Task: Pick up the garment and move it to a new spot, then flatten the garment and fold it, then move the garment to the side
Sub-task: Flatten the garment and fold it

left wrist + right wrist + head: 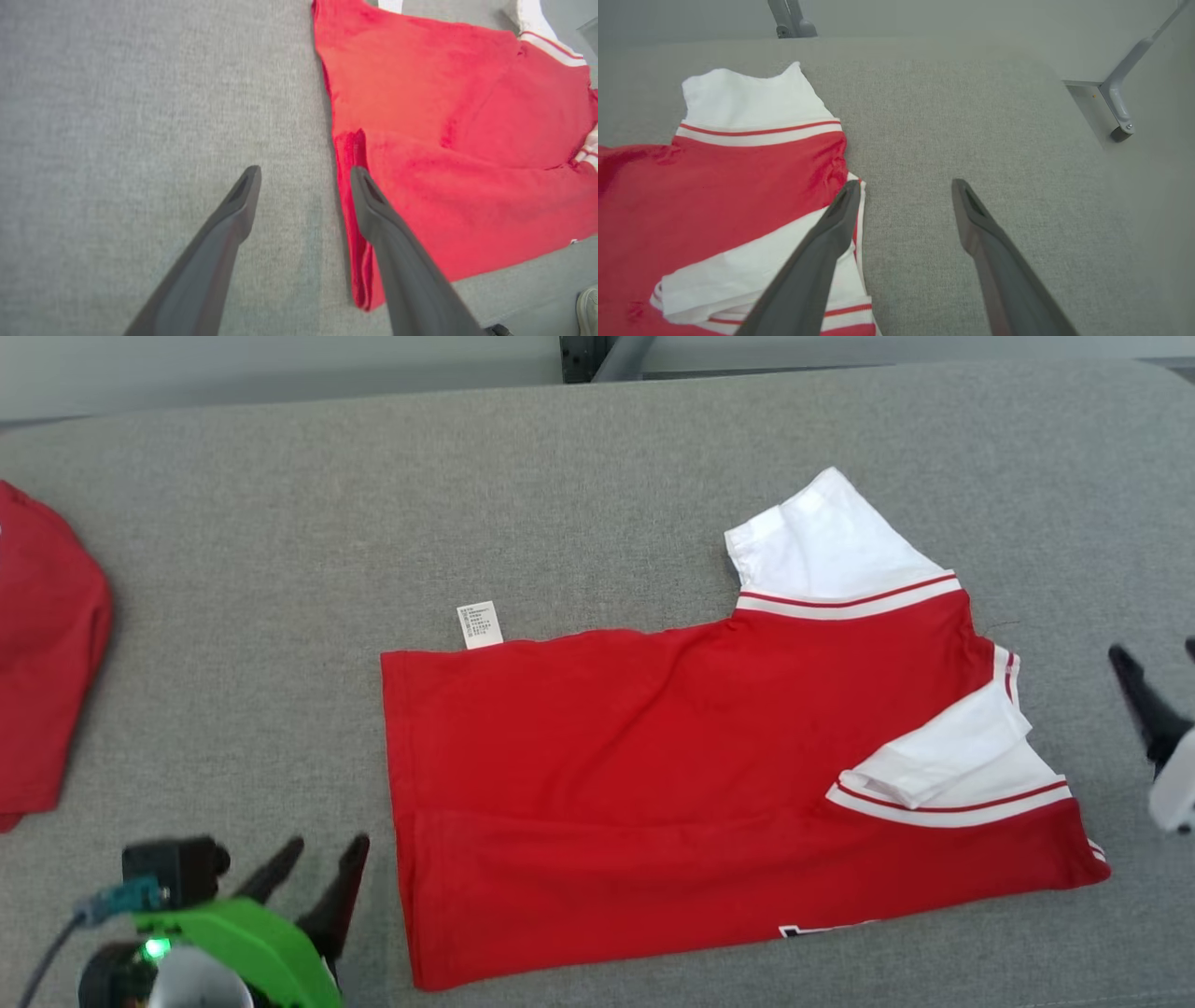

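red garment (653, 775), seemingly folded, between left pincer (329, 845) and right pincer (1153, 649); both spread, empty.

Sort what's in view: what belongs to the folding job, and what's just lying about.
Job: red-and-white shirt; left hand, open; right hand, open.
Lying about: other red cloth at the head view's left edge; grey metal bracket.
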### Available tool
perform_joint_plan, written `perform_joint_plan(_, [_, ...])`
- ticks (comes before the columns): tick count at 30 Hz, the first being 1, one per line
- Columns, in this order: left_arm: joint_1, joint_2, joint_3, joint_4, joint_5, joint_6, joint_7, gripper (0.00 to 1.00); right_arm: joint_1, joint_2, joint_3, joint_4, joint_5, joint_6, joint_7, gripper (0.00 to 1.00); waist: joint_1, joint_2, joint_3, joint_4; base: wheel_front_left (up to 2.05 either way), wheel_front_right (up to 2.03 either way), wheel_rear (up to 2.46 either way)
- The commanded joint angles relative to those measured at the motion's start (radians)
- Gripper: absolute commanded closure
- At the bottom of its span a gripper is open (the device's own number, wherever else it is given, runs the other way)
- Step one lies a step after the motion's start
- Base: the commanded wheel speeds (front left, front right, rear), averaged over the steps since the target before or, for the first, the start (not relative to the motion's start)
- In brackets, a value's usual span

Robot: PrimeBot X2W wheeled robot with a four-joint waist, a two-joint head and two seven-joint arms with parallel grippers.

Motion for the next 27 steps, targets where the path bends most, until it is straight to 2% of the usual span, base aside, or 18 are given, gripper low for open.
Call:
perform_joint_plan(1, [-0.047,0.006,0.006,-0.002,0.013,-0.003,0.007,0.00,-0.034,-0.006,0.003,-0.006,-0.015,-0.001,0.011,0.00,0.0000,0.0000,0.057,0.016,0.00,0.00,0.00])
perform_joint_plan(4, [-0.206,-0.019,-0.009,0.029,0.052,-0.008,0.040,0.00,-0.177,0.006,0.038,-0.007,-0.035,0.000,0.057,0.00,0.0000,0.0000,0.131,0.041,0.00,0.00,0.00])
perform_joint_plan(6, [-0.318,-0.056,-0.027,0.080,0.063,-0.013,0.058,0.00,-0.277,0.010,0.071,0.025,-0.057,-0.001,0.086,0.00,0.0000,0.0000,0.178,0.061,0.00,0.00,0.00])
perform_joint_plan(11, [-0.552,-0.143,-0.077,0.231,0.100,-0.047,0.097,0.00,-0.526,0.057,0.153,0.154,-0.116,-0.001,0.132,0.00,0.0000,0.0000,0.281,0.106,0.00,0.00,0.00])
perform_joint_plan(14, [-0.645,-0.167,-0.107,0.301,0.116,-0.078,0.120,0.00,-0.640,0.070,0.190,0.243,-0.137,-0.001,0.134,0.00,0.0000,0.0000,0.321,0.134,0.00,0.00,0.00])
perform_joint_plan(20, [-0.727,-0.181,-0.143,0.375,0.117,-0.135,0.150,0.00,-0.757,0.060,0.243,0.377,-0.162,-0.001,0.126,0.00,0.0000,0.0000,0.357,0.173,0.00,0.00,0.00])
perform_joint_plan(27, [-0.709,-0.176,-0.155,0.348,0.076,-0.186,0.180,0.00,-0.752,0.044,0.291,0.463,-0.127,-0.001,0.106,0.00,0.0000,0.0000,0.354,0.181,0.00,0.00,0.00])
